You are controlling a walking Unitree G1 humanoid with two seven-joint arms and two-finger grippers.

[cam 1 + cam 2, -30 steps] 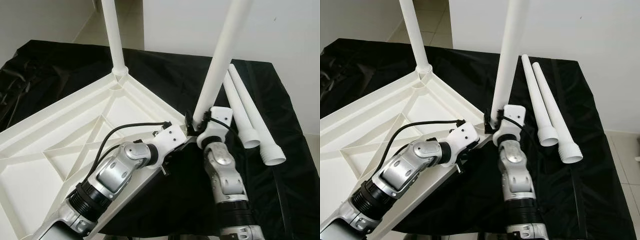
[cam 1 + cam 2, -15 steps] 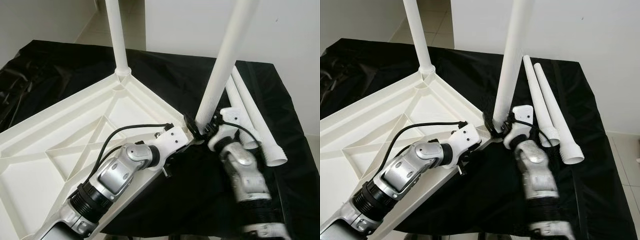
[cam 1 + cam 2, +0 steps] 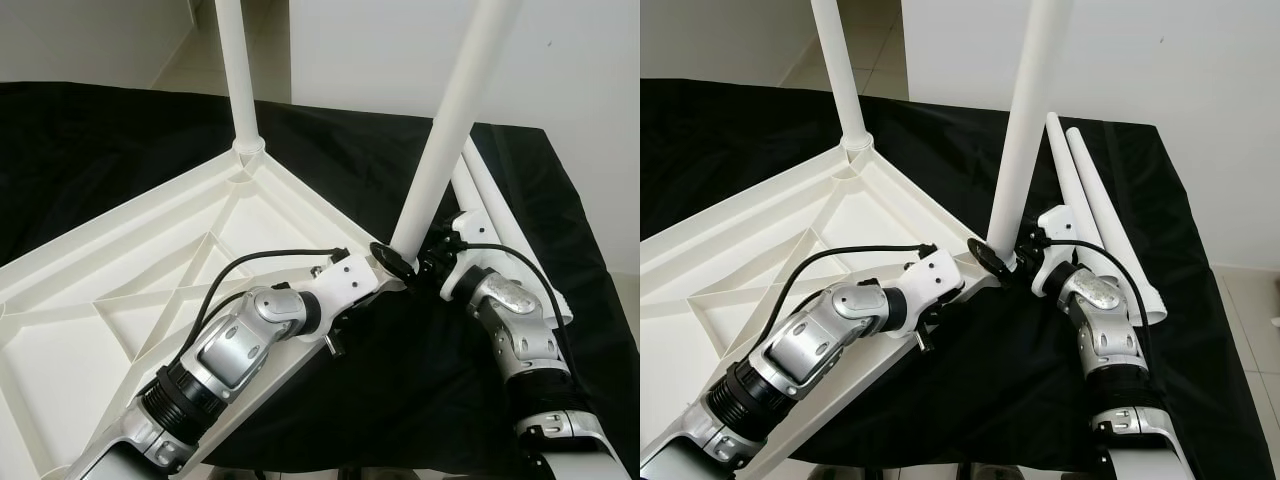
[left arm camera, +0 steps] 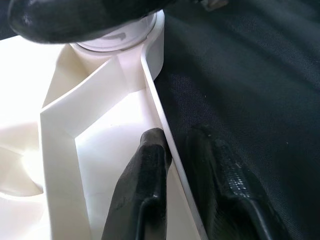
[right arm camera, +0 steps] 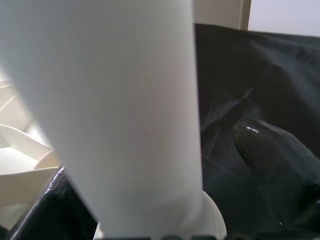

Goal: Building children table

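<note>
- Head views: the tabletop (image 3: 120, 300) lies underside up on the black cloth (image 3: 420, 390). One leg (image 3: 236, 75) stands in its far corner; a second leg (image 3: 445, 130) rises from the near corner, leaning a little. Two spare legs (image 3: 1095, 210) lie on the cloth just beyond that corner.
- My left gripper (image 3: 375, 275) sits at the near corner; my right gripper (image 3: 425, 262) is at the second leg's foot.
- Left wrist view: my fingers (image 4: 145, 190) pinch the tabletop's rim (image 4: 167, 145), one inside, one outside.
- Right wrist view: my finger (image 5: 272, 155) flanks the leg (image 5: 120, 115); I judge I'm open around it.
- To do it well: hold the rim firm, straighten the leg, then twist it home.
</note>
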